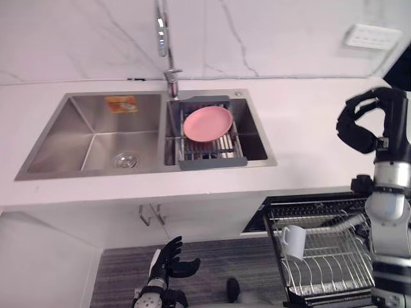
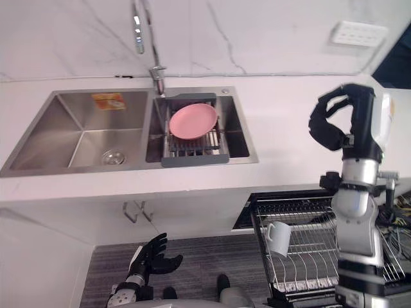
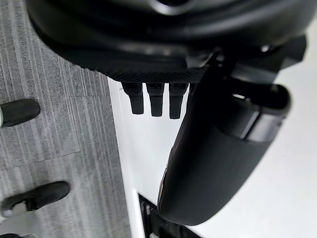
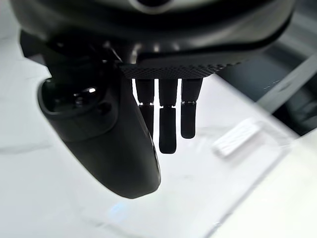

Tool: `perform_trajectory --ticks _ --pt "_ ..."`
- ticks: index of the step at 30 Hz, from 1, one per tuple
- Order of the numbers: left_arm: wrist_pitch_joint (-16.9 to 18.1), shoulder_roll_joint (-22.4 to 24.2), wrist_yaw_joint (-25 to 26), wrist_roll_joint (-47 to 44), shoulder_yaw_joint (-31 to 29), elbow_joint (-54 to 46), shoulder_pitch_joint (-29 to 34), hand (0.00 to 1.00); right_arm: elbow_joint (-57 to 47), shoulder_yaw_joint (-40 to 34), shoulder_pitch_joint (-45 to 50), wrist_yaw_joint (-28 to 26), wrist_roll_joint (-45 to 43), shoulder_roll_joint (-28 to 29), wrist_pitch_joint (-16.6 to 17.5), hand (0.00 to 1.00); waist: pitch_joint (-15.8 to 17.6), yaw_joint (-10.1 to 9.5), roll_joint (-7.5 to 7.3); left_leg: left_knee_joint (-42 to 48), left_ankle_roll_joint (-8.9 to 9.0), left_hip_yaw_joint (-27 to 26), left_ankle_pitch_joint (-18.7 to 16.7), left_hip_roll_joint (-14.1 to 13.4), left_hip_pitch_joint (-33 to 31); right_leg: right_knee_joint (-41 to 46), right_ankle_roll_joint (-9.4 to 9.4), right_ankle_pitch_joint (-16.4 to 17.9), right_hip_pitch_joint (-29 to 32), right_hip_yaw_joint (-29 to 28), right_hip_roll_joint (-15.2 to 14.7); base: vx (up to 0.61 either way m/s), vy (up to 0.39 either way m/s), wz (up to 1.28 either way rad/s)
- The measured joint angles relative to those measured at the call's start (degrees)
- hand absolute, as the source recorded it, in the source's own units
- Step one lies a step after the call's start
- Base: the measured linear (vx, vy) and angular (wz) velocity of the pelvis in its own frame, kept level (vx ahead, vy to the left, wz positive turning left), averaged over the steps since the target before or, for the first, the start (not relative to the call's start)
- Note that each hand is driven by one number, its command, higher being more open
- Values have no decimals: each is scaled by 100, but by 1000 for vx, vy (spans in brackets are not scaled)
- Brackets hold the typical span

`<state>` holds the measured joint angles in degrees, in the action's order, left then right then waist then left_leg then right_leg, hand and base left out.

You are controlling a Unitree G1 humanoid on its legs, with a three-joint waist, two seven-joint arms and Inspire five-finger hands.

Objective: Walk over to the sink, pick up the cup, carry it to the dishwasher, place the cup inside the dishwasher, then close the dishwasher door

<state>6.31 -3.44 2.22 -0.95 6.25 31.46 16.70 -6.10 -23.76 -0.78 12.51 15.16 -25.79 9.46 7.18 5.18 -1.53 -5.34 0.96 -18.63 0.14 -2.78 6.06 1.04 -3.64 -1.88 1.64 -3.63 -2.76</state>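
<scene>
**Cup sits in the dishwasher rack, both hands hold nothing**

The white cup (image 1: pixel 295 242) is in the wire dishwasher rack (image 1: pixel 334 273), by the rack's left edge. It is a smooth, round mug. Its long side runs up and down but leans a little. Its small handle sticks out toward the robot's left. I cannot tell if its mouth points up or down. Nothing touches the cup but the rack.

The rack is made of thin shiny metal wires with rows of prongs. It is pulled out below the white counter (image 1: pixel 308 135).

The right hand (image 1: pixel 358 125) is up high over the right end of the counter, well apart from the cup. Its fingers are curled and the thumb bends toward them, like a hook. It holds nothing.

The left hand (image 1: pixel 168 262) is low over the grey striped floor. Its fingers are straight and spread, with nothing in them.

The steel sink (image 1: pixel 77 128) has two bowls. A grey drain tray (image 1: pixel 212 163) lies across the right bowl with a round pink plate (image 1: pixel 207 122) on it. A shiny tap (image 1: pixel 164 38) stands behind the sink.
</scene>
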Motion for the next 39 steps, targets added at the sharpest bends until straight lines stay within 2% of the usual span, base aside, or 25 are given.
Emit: perform_trajectory --ticks 4,10,11,18,26,32,35,39 --pt "-33 -4 -6 44 -19 41 78 90 0 -303 433 3 -53 366 -164 30 -18 171 26 25 14 -383 -69 -3 77 21 -17 -72 118 -350 67 -5 13 -49" --pt "-32 -8 -16 46 -18 52 47 90 0 -303 556 -20 -264 371 -190 30 -84 297 103 27 43 -621 -140 4 152 -23 -43 -103 172 -585 106 -14 -5 -23" --pt "-31 -11 -16 46 -18 52 28 90 -1 -291 556 -55 -270 371 -187 90 -93 295 113 27 49 -627 -144 2 153 -30 -41 -104 172 -590 110 0 0 0" --pt "-31 -14 -17 47 -14 227 -2 90 -1 -66 556 -211 -271 358 -184 90 -136 268 184 29 52 -580 -147 -11 136 -74 11 -144 142 -541 108 10 -6 2" --pt "-31 -15 -40 48 -7 256 -40 90 -1 150 547 -344 -270 307 -183 90 -146 188 200 29 15 -460 -129 -13 110 -141 9 -147 79 -414 79 8 -13 8" --pt "-29 -19 -53 48 27 259 -55 90 23 691 273 -483 -270 -139 -131 90 -151 154 205 29 12 -271 -123 -7 60 -198 9 -143 9 -232 39 -11 -6 16" --pt "-29 -12 -78 48 45 262 -60 90 141 1025 -5 -577 -271 -382 -80 90 -151 33 206 28 1 -200 -107 -6 37 -203 12 -138 -6 -162 25 -5 -8 14" --pt "-28 -18 -85 47 50 274 -57 90 369 1527 -388 -704 -275 -641 4 90 -156 -21 202 28 -34 30 -64 17 -31 -216 2 -108 -73 62 -27 10 -4 27"
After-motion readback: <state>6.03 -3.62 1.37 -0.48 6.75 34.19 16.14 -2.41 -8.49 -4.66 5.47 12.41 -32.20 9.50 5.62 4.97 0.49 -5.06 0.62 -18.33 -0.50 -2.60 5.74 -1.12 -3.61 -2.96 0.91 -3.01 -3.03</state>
